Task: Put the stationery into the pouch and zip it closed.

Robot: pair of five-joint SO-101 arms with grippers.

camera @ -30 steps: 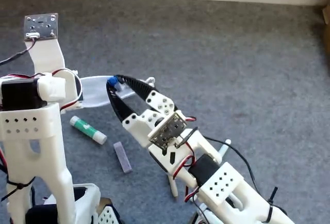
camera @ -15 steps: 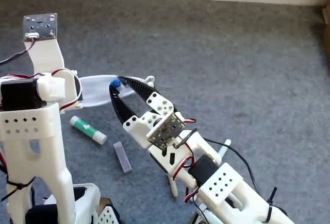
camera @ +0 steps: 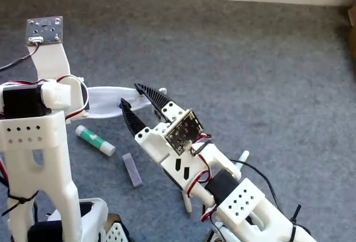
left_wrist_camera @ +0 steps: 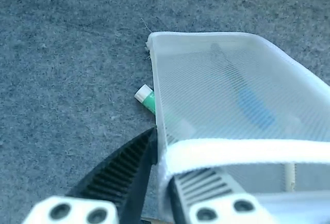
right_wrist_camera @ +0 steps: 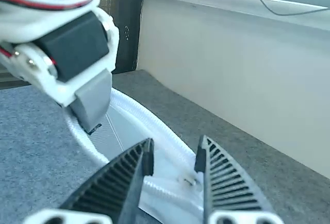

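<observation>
Left gripper (left_wrist_camera: 161,158) clamped on pouch (left_wrist_camera: 227,95) rim. Right gripper (camera: 131,95) empty, jaws apart, at pouch mouth. Glue stick (camera: 94,140) slanted on carpet (camera: 250,58) near pouch, robot-ward side; purple block (camera: 132,169), perhaps eraser, beyond.

Grey carpet (camera: 250,58) — green glue stick (camera: 94,140), small purple block (camera: 132,169) lying near it

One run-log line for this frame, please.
left gripper: shut on white mesh pouch rim | right gripper: open at pouch mouth | blue item: inside pouch | green-and-white glue stick, lilac block: on grey carpet
</observation>
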